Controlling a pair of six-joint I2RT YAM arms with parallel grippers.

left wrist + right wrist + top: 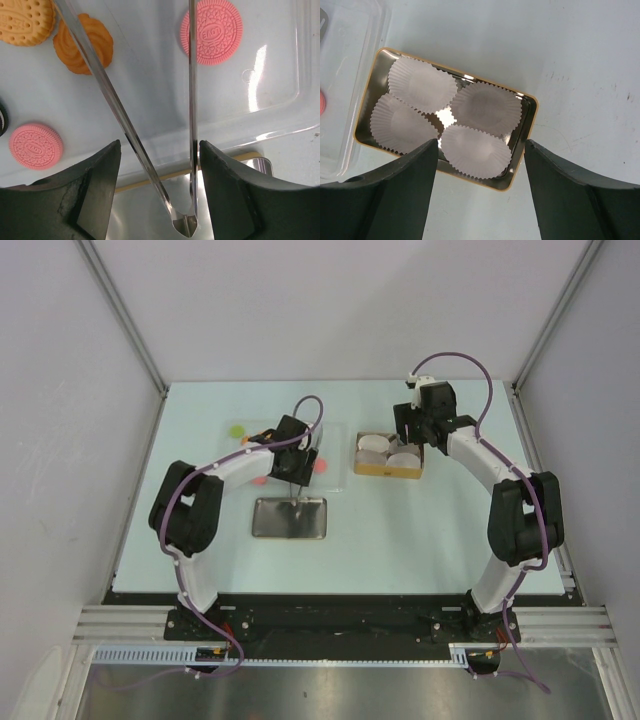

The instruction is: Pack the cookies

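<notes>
Looking from above: the cookies point(236, 429) show as small green, red and pink dots in a clear plastic tray point(338, 480), left of the middle of the table point(200, 540).
Left arm, top view: the left gripper point(297, 468) hangs over that tray and hides part of it. A steel tray point(289, 520) lies just nearer the bases.
Right arm, top view: the right gripper point(412, 430) is over the far side of a gold-rimmed tin point(385, 470).
Cookies, left wrist view: there are two pink sandwich rounds point(212, 31), a pale orange biscuit point(25, 20) dotted with holes, a ridged orange swirl point(84, 44) touching it, and a black edge point(2, 120) at the left border.
Writing: the pink ones carry an embossed stamp that reads OREO.
Tool, left wrist view: the fingers stand open around metal tongs point(191, 100) near their hinge. The tong arms spread apart above the cookies, and their tips are out of frame.
Tin, right wrist view: four white paper cups point(422, 82) fill it, none with a cookie inside.
Right tool: the jaws stand wide and hold nothing, above the tin's near edge.
</notes>
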